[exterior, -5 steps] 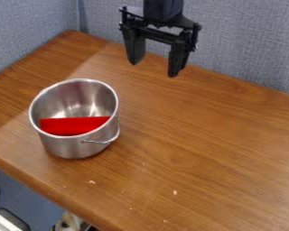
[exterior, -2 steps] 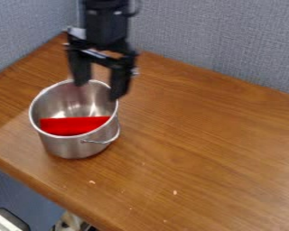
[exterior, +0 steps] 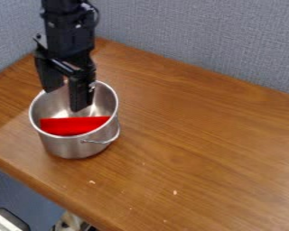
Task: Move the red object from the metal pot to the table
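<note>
The gripper hangs over the pot at the left of the frame, pointing straight down, its two dark fingers spread wide with nothing between them. That pose suits a top-down reach: the pot's straight walls leave no way in from the side, so the fingers have to drop through the open mouth. They sit toward the far rim, upper left of the pot's centre, and their tips look to be about level with the rim, though how deep they reach cannot be told from this angle.

The red piece lies flat on the pot's bottom, in the half nearer the lower edge of the frame. It is a plain, bright red half-round, straight edge toward the far side, curved edge following the wall. It looks thin and smooth, which may make it awkward to pinch; its straight edge seems the likeliest place to get a hold.

The pot is polished steel, round, with a thin wire loop handle at the near rim. It stands on the bench, brown wood with visible grain and a soft sheen. To the right of the pot lies plenty of bare wood for setting the piece down.
</note>
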You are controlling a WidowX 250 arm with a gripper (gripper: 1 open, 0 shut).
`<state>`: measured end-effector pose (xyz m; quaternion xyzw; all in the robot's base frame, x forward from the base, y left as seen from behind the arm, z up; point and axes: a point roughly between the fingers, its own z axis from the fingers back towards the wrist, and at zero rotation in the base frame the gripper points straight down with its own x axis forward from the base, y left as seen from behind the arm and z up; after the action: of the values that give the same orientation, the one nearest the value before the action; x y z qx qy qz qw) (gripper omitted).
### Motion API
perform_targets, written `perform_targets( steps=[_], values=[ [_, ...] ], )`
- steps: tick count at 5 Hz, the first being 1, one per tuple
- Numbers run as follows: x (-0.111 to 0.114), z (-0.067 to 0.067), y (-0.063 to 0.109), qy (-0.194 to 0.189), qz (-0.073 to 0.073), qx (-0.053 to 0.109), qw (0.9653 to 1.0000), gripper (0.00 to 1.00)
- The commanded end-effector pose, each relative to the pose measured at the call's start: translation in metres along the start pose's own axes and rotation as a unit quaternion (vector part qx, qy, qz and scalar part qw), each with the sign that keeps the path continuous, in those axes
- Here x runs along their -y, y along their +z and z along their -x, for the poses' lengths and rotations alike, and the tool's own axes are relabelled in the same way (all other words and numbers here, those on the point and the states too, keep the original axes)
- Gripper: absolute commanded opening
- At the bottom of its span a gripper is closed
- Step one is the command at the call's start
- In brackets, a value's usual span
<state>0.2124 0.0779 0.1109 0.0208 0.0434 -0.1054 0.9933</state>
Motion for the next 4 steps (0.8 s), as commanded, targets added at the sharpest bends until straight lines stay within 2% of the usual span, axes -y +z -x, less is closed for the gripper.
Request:
perform_targets(
  steps=[1,4],
  values=[
    [-0.001,0.0,-0.001,-0.009,-0.017,0.016,0.9997,1.0],
    [0.007,-0.007,-0.029,-0.031,-0.026,0.012,0.9991,1.0]
  ],
)
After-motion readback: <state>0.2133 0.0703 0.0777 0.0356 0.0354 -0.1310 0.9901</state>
